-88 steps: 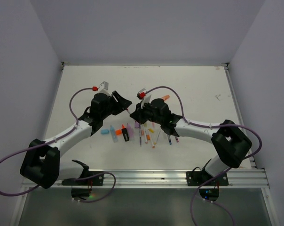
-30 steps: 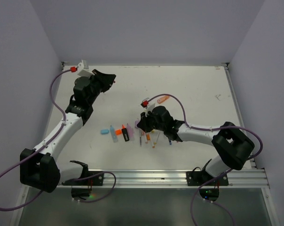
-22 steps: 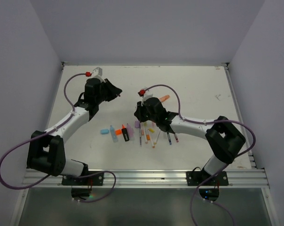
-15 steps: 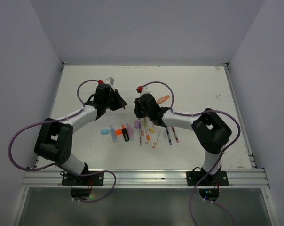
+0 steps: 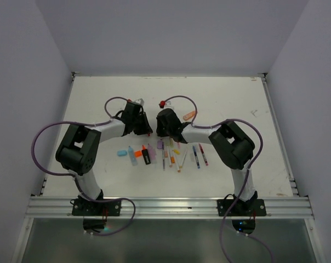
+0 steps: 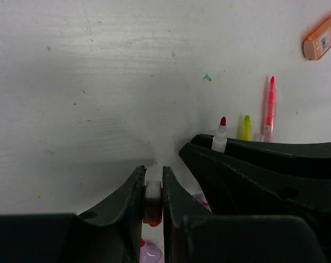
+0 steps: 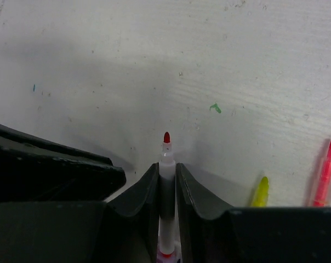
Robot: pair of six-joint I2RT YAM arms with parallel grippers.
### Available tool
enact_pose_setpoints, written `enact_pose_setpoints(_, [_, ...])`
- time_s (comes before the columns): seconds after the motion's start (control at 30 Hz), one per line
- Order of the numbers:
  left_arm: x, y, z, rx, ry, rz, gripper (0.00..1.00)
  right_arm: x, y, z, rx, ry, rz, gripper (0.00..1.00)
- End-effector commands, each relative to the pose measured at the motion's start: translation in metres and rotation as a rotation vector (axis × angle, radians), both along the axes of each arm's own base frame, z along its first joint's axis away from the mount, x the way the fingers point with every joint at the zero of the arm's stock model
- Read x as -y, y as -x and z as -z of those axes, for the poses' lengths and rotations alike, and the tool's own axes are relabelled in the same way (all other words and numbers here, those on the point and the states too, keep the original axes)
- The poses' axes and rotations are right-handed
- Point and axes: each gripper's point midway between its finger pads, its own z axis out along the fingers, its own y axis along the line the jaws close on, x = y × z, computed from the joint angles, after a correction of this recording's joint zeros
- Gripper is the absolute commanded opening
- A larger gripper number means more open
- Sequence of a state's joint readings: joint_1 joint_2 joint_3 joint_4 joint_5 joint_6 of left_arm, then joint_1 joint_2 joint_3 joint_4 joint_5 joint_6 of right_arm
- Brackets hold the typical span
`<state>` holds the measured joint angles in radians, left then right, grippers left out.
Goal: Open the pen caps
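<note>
I am looking down from the top camera. Nearest to me, both arms are rising from their bases at the edge of the table (image 5: 237, 93), bending at the elbows and reaching in toward each other. A little farther on, a row of pens (image 5: 179, 156) and short highlighters (image 5: 141, 155) is lying on the table, on my side of the two grippers. A yellow tip (image 7: 260, 192) and a pink pen (image 7: 324, 172) are lying just beside the right gripper (image 7: 166, 171).

Past the row, the left gripper (image 6: 152, 176) and the right gripper are meeting tip to tip in the middle. The left gripper is squeezing a small red cap (image 6: 152, 211), which is sitting deep between its fingers. The right gripper is pinching a thin white pen (image 7: 166, 152), whose bare red tip is poking out past the fingers. The cap is off the pen, and the two are sitting side by side, close but not touching.

Farthest away, an orange highlighter (image 5: 190, 115) is lying alone.
</note>
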<state>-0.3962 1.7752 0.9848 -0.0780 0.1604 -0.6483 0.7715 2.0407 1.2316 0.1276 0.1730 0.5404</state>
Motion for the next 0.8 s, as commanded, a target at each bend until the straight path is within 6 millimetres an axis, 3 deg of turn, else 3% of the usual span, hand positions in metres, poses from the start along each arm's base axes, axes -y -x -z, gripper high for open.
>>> enact_pose_setpoints(0.0, [0.008,-0.010,-0.006,0.031,-0.012,0.022,0.10,-0.003,-0.011,-0.010,0.029,-0.026,0.049,0.22])
enact_pose_setpoints(0.17, [0.008,-0.011,-0.002,0.027,-0.018,0.005,0.16,0.009,-0.009,-0.014,0.045,-0.017,0.079,0.34])
enact_pose_setpoints(0.43, [0.013,-0.010,0.004,0.014,-0.015,0.009,0.33,0.028,-0.012,-0.067,0.154,-0.021,0.108,0.57])
enact_pose_setpoints(0.53, [0.015,-0.010,0.004,0.015,-0.011,0.009,0.39,0.045,-0.016,-0.083,0.177,-0.022,0.146,0.64])
enact_pose_setpoints(0.67, [0.015,-0.009,0.002,0.019,-0.006,0.005,0.42,0.089,-0.032,-0.091,0.198,0.015,0.260,0.77])
enact_pose_setpoints(0.77, [0.015,-0.009,-0.009,0.044,0.007,0.000,0.54,0.124,-0.041,-0.085,0.166,0.081,0.353,0.80])
